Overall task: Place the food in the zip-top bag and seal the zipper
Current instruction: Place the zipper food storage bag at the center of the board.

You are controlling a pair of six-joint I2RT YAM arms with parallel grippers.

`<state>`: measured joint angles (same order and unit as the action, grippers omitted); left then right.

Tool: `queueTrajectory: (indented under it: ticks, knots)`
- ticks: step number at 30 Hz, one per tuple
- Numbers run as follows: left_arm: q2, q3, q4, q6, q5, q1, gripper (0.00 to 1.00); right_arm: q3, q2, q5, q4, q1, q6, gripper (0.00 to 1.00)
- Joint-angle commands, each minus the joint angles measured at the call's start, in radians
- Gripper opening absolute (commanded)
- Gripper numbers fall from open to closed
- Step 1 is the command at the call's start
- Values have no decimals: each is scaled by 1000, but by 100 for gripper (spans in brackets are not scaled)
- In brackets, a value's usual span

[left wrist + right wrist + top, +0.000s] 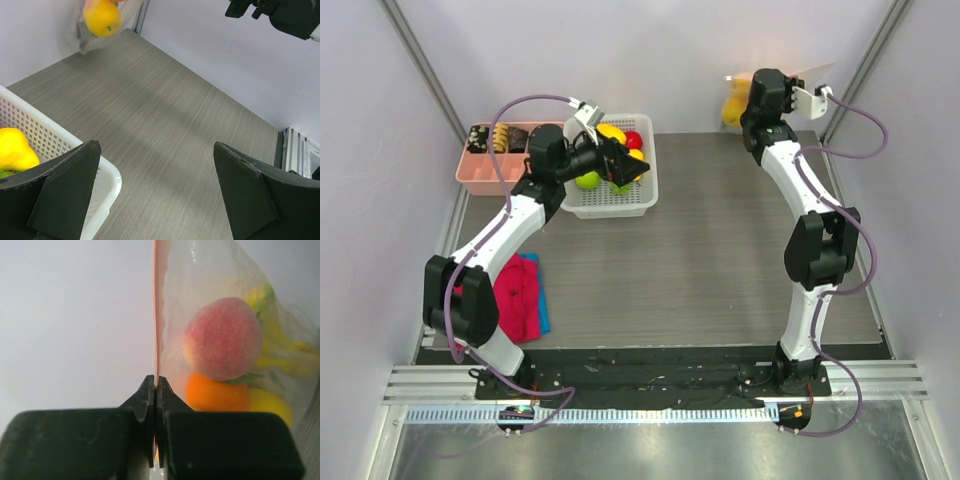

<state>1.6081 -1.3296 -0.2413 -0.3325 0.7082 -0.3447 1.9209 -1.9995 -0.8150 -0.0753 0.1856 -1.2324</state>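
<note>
My right gripper (pixel 747 97) is raised at the back right corner and shut on the zipper (pixel 155 335), the pinkish strip along the edge of the zip-top bag (pixel 200 300). The bag (pixel 732 108) hangs from it, holding a pink peach (pixel 222 337), an orange (pixel 215 392) and yellow pieces (pixel 272 405). My left gripper (pixel 623 160) is open and empty over the right part of the white basket (pixel 645 200). In the left wrist view its fingers (pixel 65 185) frame bare table. The bag (pixel 100 20) shows far off. More food lies in the basket: yellow (pixel 612 131), red (pixel 633 139), green (pixel 587 180).
A pink divided tray (pixel 485 178) with rolled, patterned cloths stands at the back left, touching the basket. A red and blue cloth (pixel 520 295) lies near the left arm's base. Walls close in the back and both sides.
</note>
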Motion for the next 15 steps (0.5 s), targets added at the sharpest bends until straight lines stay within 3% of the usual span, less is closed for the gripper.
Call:
queueTrajectory:
  ticks: [1,8,15]
  knots:
    - [-7,-25,-12,9,4,4,100,-80,60,-95,-98,-15,-67,1]
    - [-19,10,-10,23,-12,4,100,-647,284,26,32,-25,-220,1]
    - [-4,1,-4,20,-3,4,100,-980,455,109,144,-25,-291,1]
